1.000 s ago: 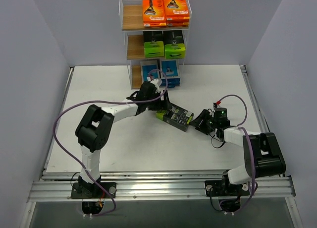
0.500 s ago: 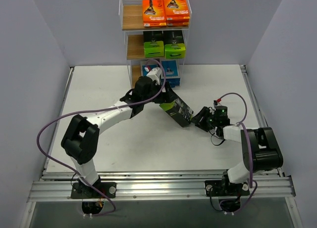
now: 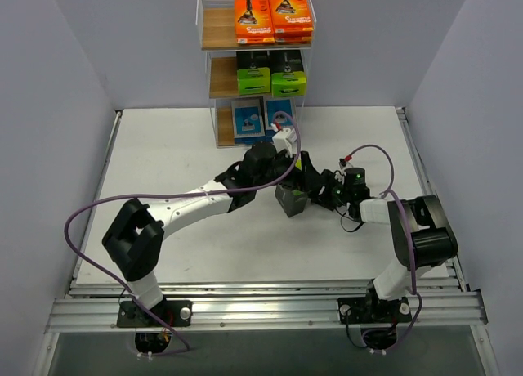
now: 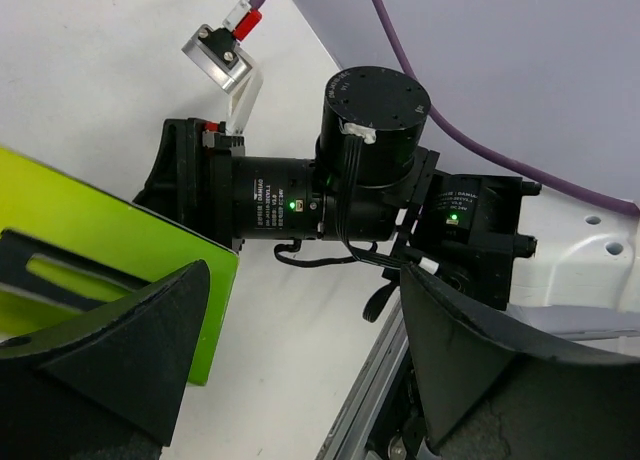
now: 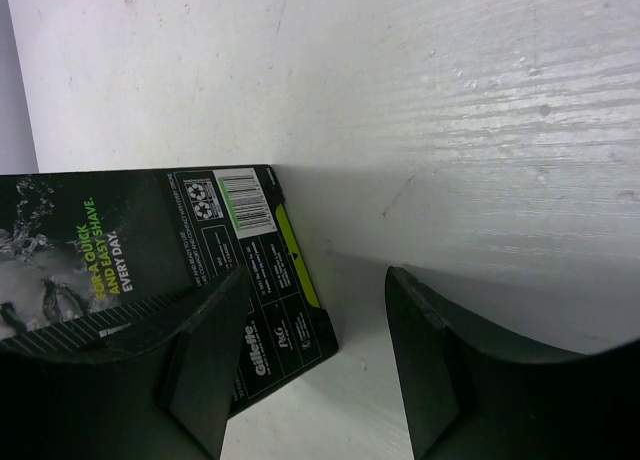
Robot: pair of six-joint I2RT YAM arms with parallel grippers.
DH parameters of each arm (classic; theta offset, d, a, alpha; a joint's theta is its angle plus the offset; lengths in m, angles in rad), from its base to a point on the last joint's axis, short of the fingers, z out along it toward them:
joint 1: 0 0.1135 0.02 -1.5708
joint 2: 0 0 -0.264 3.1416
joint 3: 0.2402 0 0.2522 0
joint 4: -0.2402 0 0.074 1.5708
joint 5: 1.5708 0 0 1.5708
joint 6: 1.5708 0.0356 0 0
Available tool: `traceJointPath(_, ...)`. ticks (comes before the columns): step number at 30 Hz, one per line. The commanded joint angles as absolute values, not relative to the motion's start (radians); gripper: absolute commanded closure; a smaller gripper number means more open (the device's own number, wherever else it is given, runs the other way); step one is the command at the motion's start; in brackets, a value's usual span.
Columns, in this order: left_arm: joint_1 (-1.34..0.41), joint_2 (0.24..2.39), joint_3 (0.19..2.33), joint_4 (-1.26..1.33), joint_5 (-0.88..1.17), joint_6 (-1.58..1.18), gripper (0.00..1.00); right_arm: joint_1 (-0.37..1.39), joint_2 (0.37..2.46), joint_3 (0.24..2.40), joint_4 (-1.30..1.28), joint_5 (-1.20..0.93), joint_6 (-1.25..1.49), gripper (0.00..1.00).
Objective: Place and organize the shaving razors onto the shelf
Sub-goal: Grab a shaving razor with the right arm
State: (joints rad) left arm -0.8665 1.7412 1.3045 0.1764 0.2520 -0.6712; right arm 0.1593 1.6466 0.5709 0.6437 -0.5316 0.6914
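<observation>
**Meeting both tools at one razor pack**

My left tool (image 4: 303, 280) is wide apart and nothing is clamped between its fingers. The lime end of the black and lime razor pack (image 3: 291, 201) only passes behind one finger. My right tool (image 5: 318, 280) is also apart, and bare tabletop (image 3: 163, 147) shows in its gap. The printed black side of the same pack sits just behind one of its fingers. Both tools face each other closely near the middle of the tabletop, with the pack between them. I cannot tell if the pack stands or leans.

Well behind, the shelf (image 3: 214, 31) carries orange packs (image 3: 274, 18) on the top board. Black and lime packs (image 3: 270, 78) are on the middle board, and blue-and-white packs (image 3: 263, 118) are on the lowest one.
</observation>
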Motion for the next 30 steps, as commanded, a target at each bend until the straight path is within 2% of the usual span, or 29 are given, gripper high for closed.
traceJointPath(1,-0.868,1.744,1.263,0.149,0.255,-0.692,0.14,0.175,1.667,0.565,0.589,-0.543,0.677,0.47)
traceJointPath(13,-0.864,1.669,1.296,0.061,0.184,-0.629,0.11,0.17,1.591,0.531,0.535,-0.528,0.65,0.46)
traceJointPath(23,-0.796,1.548,1.385,-0.055,0.1,-0.572,0.06,0.163,1.5,0.644,0.381,-0.497,0.608,0.44)
traceJointPath(30,-0.712,1.442,1.483,-0.095,0.161,-0.505,0.03,0.149,1.445,0.782,0.206,-0.448,0.549,0.42)
